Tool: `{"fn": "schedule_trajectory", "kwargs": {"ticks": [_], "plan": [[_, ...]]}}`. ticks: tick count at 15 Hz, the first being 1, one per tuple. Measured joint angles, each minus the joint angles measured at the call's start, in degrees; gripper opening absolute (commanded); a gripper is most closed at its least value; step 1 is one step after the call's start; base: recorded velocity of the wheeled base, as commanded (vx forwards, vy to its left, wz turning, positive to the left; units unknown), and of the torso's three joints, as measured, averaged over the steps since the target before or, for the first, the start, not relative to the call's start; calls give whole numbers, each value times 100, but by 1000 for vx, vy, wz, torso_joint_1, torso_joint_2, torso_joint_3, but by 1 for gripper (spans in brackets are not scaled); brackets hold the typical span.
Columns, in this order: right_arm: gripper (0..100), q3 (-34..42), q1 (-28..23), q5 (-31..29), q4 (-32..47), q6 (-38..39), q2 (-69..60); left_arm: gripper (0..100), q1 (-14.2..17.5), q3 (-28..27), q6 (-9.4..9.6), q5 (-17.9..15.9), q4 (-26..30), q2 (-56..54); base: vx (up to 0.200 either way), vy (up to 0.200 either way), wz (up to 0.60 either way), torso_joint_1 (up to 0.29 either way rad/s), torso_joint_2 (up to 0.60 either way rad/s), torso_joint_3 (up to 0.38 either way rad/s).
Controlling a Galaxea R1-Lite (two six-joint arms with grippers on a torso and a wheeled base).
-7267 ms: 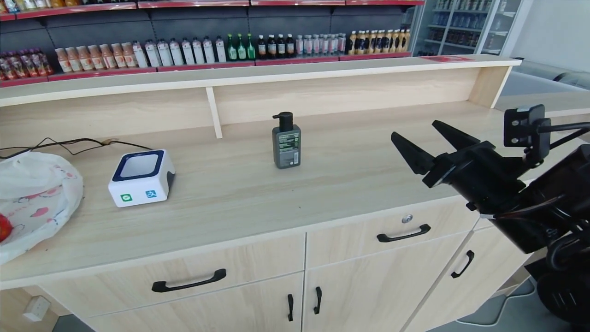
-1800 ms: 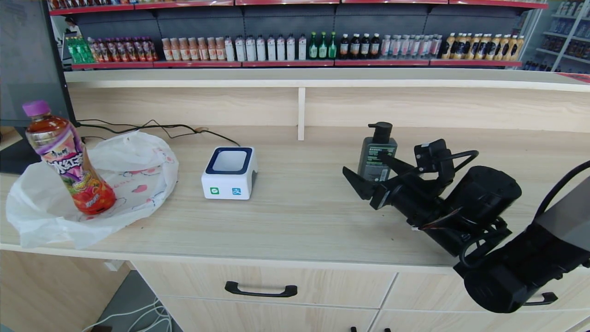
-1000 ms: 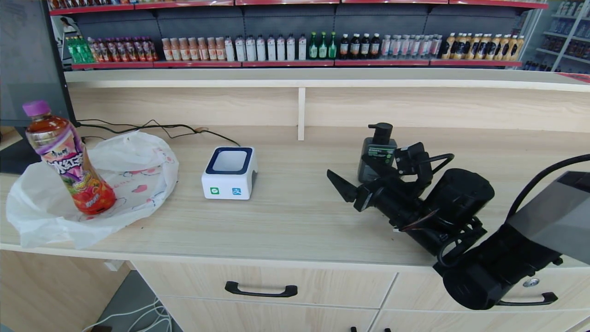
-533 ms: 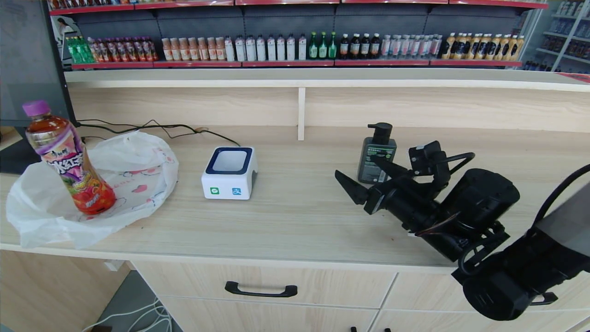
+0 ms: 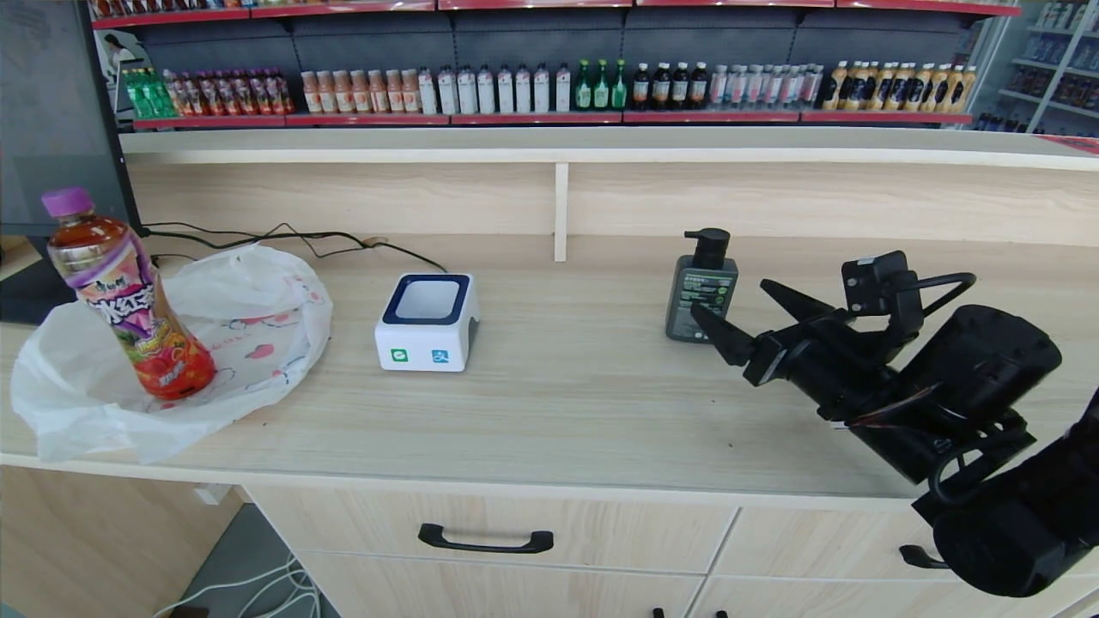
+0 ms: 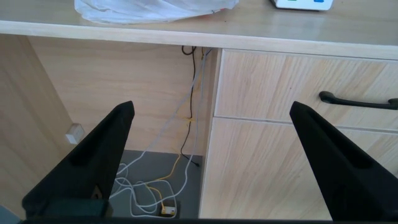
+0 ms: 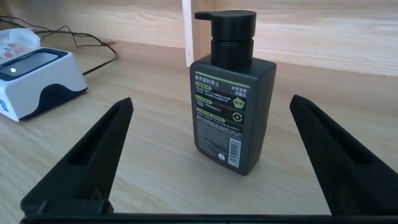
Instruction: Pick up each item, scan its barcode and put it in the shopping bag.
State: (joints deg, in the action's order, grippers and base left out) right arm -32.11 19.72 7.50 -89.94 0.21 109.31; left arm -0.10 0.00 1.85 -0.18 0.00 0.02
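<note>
Counter [image 5: 558,403] bears bottle [image 5: 701,292], seemingly untouched, facing right gripper [image 5: 728,296].

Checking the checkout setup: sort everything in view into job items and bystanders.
Job: pump bottle, scanner, shopping bag, drink bottle standing on it, open right claw at the pump bottle.
Lying about: shelf drinks behind the counter, cables, drawer handle.

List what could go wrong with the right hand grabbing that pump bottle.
1. The pump bottle stands tall and narrow, so a finger of the open right hand could tip it on approach.
2. Its barcode faces the hand, so showing it to the scanner likely needs a wrist turn.
</note>
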Motion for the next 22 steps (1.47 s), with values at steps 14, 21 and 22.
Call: {"fn": "schedule_trajectory", "kwargs": {"ticks": [14,21,22], "plan": [[100,-1023,-1130,2548,-2,69,689,100,5,0,15,2,-16,0,0,0,0,0,0,0],[100,-1718,-1224,3011,-2,681,1103,100,0,0,13,7,-55,0,0,0,0,0,0,0],[100,-1749,-1224,3090,0,672,1141,100,0,0,15,9,-55,0,0,0,0,0,0,0]]}}
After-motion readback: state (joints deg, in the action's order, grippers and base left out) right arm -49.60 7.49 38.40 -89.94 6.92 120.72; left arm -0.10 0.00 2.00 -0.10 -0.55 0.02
